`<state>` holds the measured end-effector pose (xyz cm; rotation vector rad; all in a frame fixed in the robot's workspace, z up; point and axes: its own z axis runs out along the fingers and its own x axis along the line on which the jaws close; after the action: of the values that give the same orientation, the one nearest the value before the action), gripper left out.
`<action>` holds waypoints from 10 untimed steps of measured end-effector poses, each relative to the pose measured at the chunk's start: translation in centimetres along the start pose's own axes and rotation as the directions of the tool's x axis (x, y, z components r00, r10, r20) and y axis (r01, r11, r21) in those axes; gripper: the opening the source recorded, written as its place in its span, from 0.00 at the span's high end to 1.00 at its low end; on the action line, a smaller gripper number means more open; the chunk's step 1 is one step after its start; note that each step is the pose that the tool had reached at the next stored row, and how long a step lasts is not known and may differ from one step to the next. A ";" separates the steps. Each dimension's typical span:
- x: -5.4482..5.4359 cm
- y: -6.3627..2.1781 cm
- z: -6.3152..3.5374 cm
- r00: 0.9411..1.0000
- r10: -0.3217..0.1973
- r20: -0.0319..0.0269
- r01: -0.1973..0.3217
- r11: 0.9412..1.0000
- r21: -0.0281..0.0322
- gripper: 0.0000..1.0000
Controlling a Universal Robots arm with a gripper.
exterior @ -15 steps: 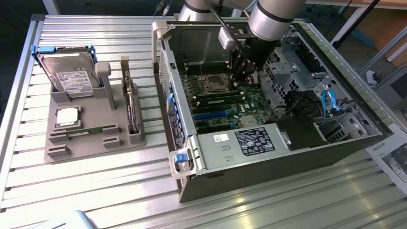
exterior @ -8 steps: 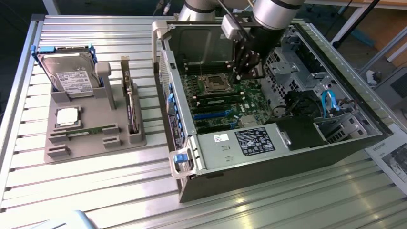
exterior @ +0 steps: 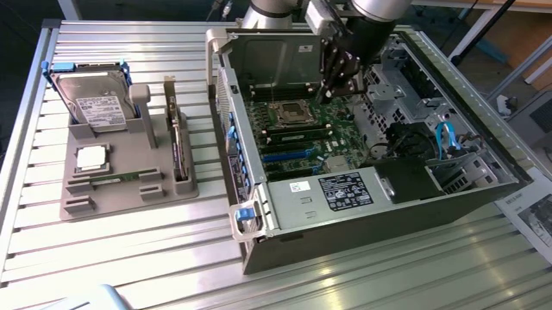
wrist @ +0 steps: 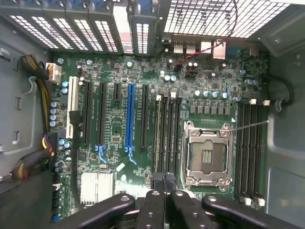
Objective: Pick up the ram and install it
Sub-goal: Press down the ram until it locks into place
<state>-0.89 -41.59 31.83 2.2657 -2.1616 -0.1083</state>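
Note:
The ram [exterior: 119, 175] is a thin green stick lying in a slot of the grey holder [exterior: 129, 194] on the table, at the exterior view's left. My gripper [exterior: 327, 95] is far from it, inside the open computer case [exterior: 345, 213], hanging over the motherboard [exterior: 298, 139] near the processor socket [exterior: 289, 111]. In the wrist view my gripper [wrist: 164, 180] is shut with nothing between its fingers. Below it lie black memory slots [wrist: 165, 133] beside the processor socket [wrist: 207, 155], and more slots [wrist: 250, 152] on the socket's other side.
The holder also carries a hard drive [exterior: 95, 97], a square silver processor [exterior: 90, 157] and an upright circuit card [exterior: 175, 139]. Case walls, a drive cage [exterior: 267, 58], cables [exterior: 444, 139] and a power supply [exterior: 345, 190] surround the motherboard. The table is slatted metal [exterior: 129, 258].

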 end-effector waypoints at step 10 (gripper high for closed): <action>-0.1 0.16 -2.85 1.000 0.000 0.000 0.000 1.000 0.007 0.90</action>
<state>-0.89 -41.59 34.69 2.2692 -2.1649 -0.1010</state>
